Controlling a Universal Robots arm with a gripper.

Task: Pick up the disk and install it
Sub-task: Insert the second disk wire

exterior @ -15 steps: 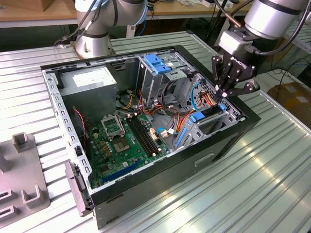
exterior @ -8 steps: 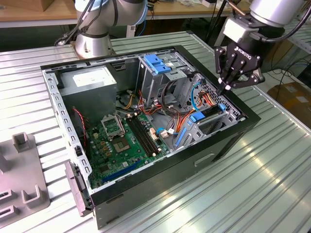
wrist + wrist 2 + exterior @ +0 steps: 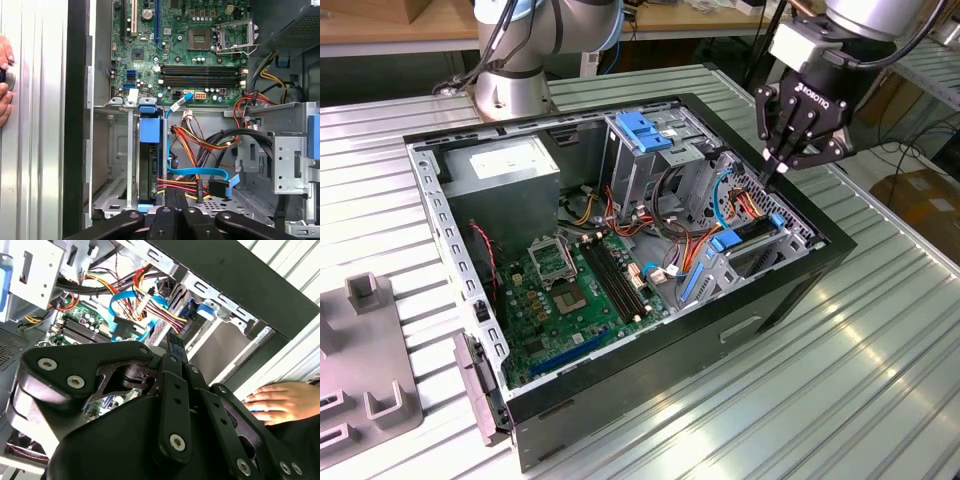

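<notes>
The disk (image 3: 752,231) sits on edge in the metal bay at the front of the open computer case (image 3: 790,290), with blue rail tabs at both of its ends. In the first wrist view the disk (image 3: 148,165) shows as a dark slab under a blue tab, between the bay's walls. My gripper (image 3: 778,167) hangs just above the bay's far end, fingers pressed together with nothing between them. Both wrist views show the closed fingertips (image 3: 176,344) (image 3: 172,212) pointing down toward the bay, clear of the disk.
A metal drive cage with a blue latch (image 3: 642,130) stands behind the bay. Cables (image 3: 200,145) run between them. The motherboard (image 3: 580,290) lies on the case floor. A person's hand (image 3: 277,400) (image 3: 5,75) rests on the ribbed table beside the case. A grey fixture (image 3: 365,360) sits at the exterior view's left.
</notes>
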